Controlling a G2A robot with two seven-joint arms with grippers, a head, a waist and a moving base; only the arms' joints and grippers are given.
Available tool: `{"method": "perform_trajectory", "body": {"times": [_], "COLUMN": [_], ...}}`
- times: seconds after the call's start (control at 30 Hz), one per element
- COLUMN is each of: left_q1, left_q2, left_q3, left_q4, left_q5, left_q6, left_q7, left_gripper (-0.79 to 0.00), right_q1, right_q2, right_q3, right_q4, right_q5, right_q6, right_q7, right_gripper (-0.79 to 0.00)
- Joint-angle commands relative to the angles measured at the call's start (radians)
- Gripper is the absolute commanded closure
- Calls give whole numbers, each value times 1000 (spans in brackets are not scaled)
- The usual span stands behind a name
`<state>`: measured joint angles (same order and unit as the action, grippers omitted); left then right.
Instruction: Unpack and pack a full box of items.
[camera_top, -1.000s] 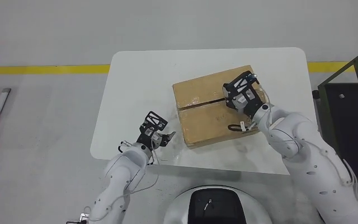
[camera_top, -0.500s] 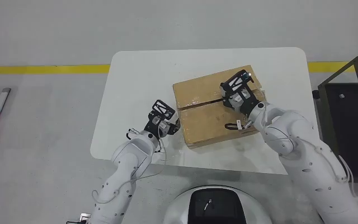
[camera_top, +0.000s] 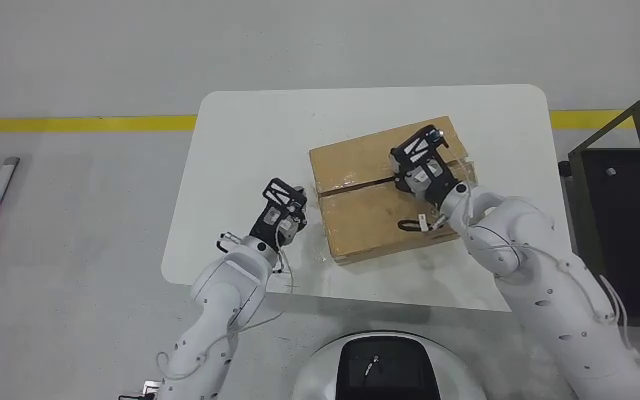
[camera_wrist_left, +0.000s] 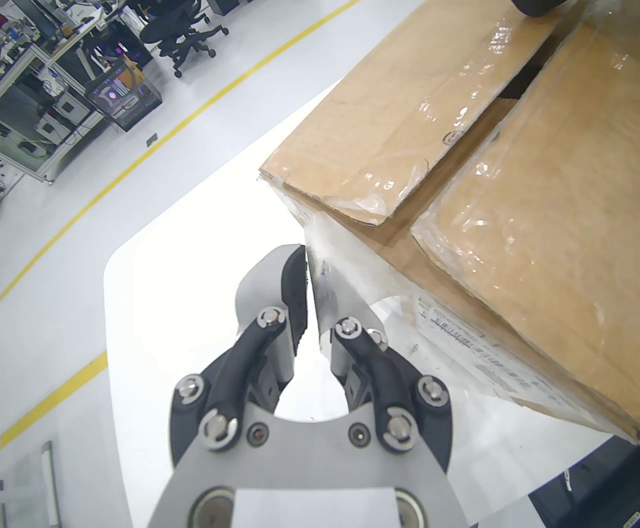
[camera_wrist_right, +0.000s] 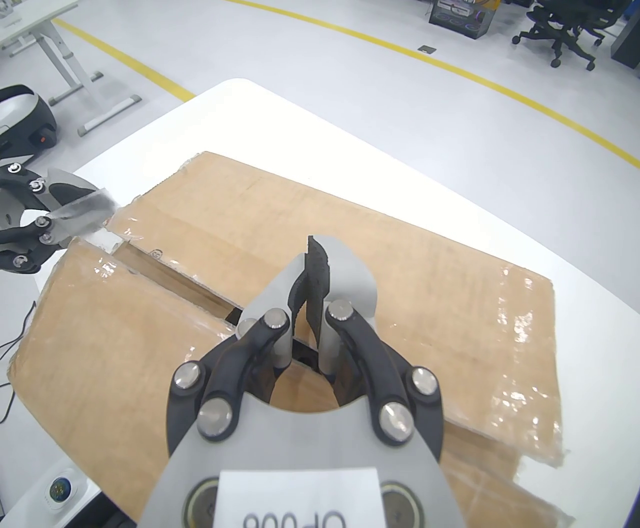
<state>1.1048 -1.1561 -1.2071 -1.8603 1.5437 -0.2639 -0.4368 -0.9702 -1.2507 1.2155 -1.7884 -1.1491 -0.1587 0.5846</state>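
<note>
A brown cardboard box (camera_top: 385, 195) with clear tape on its flaps sits at the middle right of the white table (camera_top: 250, 150). Its two top flaps meet at a seam that gapes slightly. My left gripper (camera_top: 290, 212) is just off the box's left end, closing (camera_wrist_left: 305, 270) on a strip of clear tape (camera_wrist_left: 345, 290) that still hangs from the box's (camera_wrist_left: 525, 200) end. My right gripper (camera_top: 415, 175) is over the box top, by the seam, shut (camera_wrist_right: 315, 265) with nothing seen between its fingers. The right wrist view shows the left gripper (camera_wrist_right: 50, 207) closing on the tape (camera_wrist_right: 87, 212).
The table's left half and far edge are bare white surface. A dark cart frame (camera_top: 610, 190) stands off the table's right side. A yellow line (camera_top: 100, 123) runs across the floor behind the table.
My left gripper went from standing off near the table's front to the box's left end and is closing on the tape. The right gripper shifted slightly left along the seam.
</note>
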Motion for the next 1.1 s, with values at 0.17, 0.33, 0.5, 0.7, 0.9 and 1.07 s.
{"method": "perform_trajectory", "body": {"times": [0.17, 0.33, 0.5, 0.7, 0.9, 1.07], "left_q1": [1, -3, -14, -45, -90, -134], "left_q2": [-2, -5, -10, -20, -33, -44], "left_q3": [-4, -2, 3, 16, 40, 67], "left_q4": [-26, -47, -48, -47, -44, -39], "left_q5": [51, 67, 104, 144, 149, 157], "left_q6": [25, 36, 66, 135, 159, 159], "left_q7": [-3, -16, -19, -17, -19, -23], "left_gripper": [-382, -422, -671, -739, -767, -782], "right_q1": [4, 8, 8, 0, -14, -28], "right_q2": [-2, -3, -4, -4, -4, -4], "right_q3": [-5, -7, -11, -11, -10, -15], "right_q4": [4, 8, 12, 9, -1, -4], "right_q5": [2, 4, 5, 5, 4, 3], "right_q6": [-4, -3, -5, -9, -12, -15], "right_q7": [-3, -5, -9, -8, -5, -10], "right_gripper": [0, 0, 0, 0, 0, 0]}}
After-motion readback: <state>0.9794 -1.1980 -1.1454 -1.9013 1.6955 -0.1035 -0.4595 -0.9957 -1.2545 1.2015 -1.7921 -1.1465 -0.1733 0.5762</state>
